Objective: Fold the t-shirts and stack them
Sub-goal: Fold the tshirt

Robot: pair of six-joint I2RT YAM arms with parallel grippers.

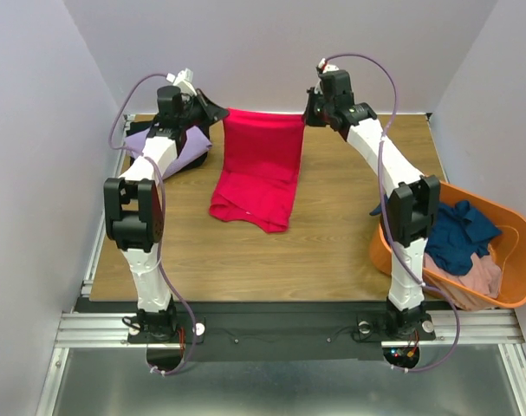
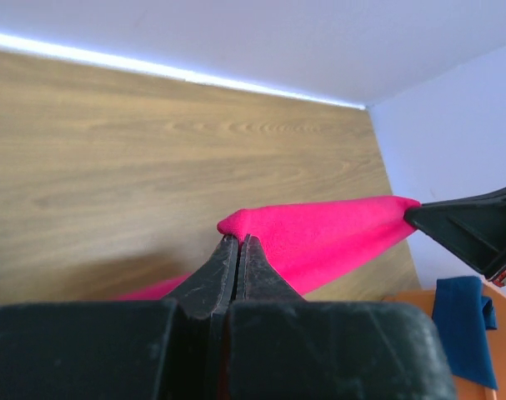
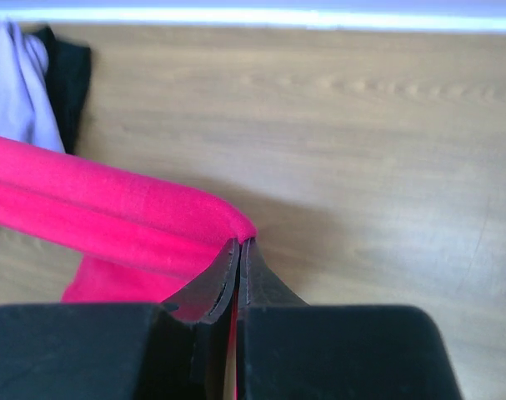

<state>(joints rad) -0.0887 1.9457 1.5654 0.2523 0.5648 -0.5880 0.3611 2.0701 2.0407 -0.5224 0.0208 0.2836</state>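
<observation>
The left gripper (image 2: 238,240) pinches one top corner of the crimson shirt (image 1: 258,169) and the right gripper (image 3: 240,243) clamps the other. The cloth hangs taut between them over the table (image 1: 332,251), hem trailing on the wood, likely so it can be laid flat for folding. More shirts wait in the orange tub (image 1: 516,227).

Pale lilac walls (image 1: 280,52), wooden tabletop (image 1: 332,251), aluminium rails (image 1: 94,329) at near edge
</observation>
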